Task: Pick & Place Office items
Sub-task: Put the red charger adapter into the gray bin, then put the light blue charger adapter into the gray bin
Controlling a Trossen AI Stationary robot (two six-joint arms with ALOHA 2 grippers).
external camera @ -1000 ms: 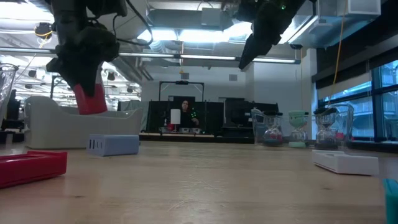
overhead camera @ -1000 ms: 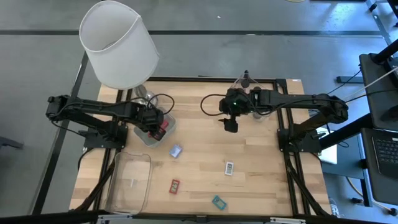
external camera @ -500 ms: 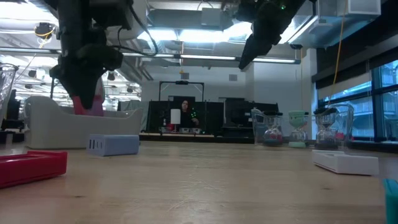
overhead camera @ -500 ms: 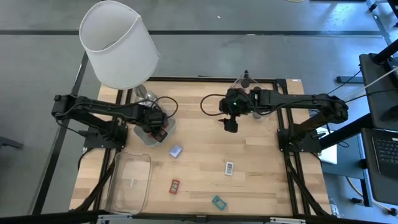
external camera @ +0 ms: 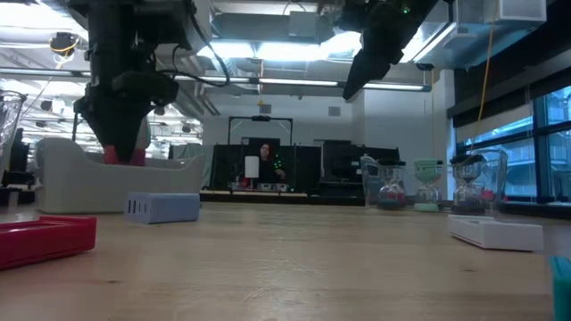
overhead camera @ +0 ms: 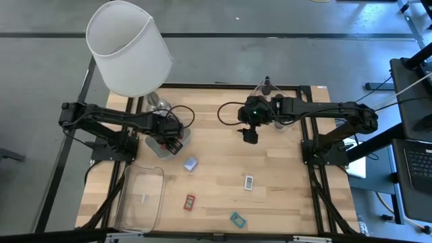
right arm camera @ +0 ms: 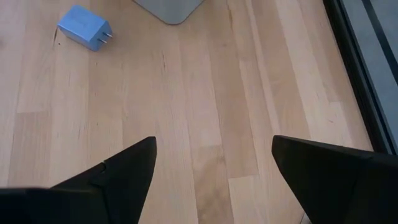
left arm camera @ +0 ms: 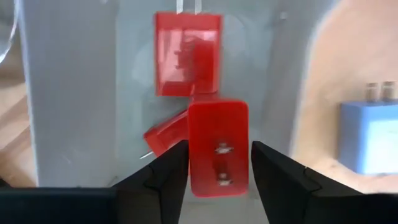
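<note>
Left gripper (left arm camera: pixel 217 163) has dropped lower over the grey tray (overhead camera: pixel 156 146) since a second ago, red block (left arm camera: pixel 217 147) now dipping behind the tray wall in the low view. Fingers are clamped on the block's sides, held upright so it can go straight down; two red blocks already lie in the tray beneath, so this reads as the release step. Right gripper (right arm camera: pixel 211 163) hangs spread and empty above mid-table, waiting. Blue adapter (overhead camera: pixel 191 164) sits just beside the tray; white-labelled piece (overhead camera: pixel 248 181), small red piece (overhead camera: pixel 190 201) and teal piece (overhead camera: pixel 237 219) remain loose on the table (overhead camera: pixel 283 202).
</note>
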